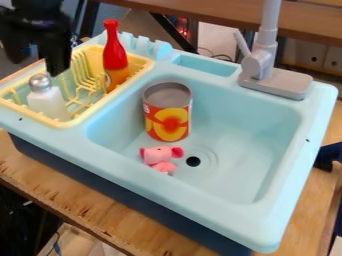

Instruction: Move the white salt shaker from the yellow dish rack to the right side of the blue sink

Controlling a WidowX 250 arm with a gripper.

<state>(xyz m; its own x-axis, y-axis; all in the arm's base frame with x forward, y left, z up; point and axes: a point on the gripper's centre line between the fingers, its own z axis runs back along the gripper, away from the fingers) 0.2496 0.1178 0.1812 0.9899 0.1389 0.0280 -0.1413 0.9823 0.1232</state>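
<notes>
wooden table (40, 175): supports the unit. light blue toy sink (270, 227): sits on the table, dark blue along its lower side. yellow dish rack (75, 122): set in the sink's left end, with upright prongs inside. grey faucet (259, 62): mounted at the back rim, right of a small recessed compartment (207, 65). black claw (56, 62): hangs at the upper left, over the rack and near the shaker; how far it is open cannot be told, nor whether it has hold of anything. can (167, 114): upright in the basin's left rear part, red and yellow label, grey top. red bottle (115, 52): upright in the rack's right part, orange toward the base. white shaker (48, 100): in the rack's left part, silver cap upward. pink toy (160, 157): on the basin floor, just in front of the can. drain hole (193, 161): dark, round, right of the toy.
</notes>
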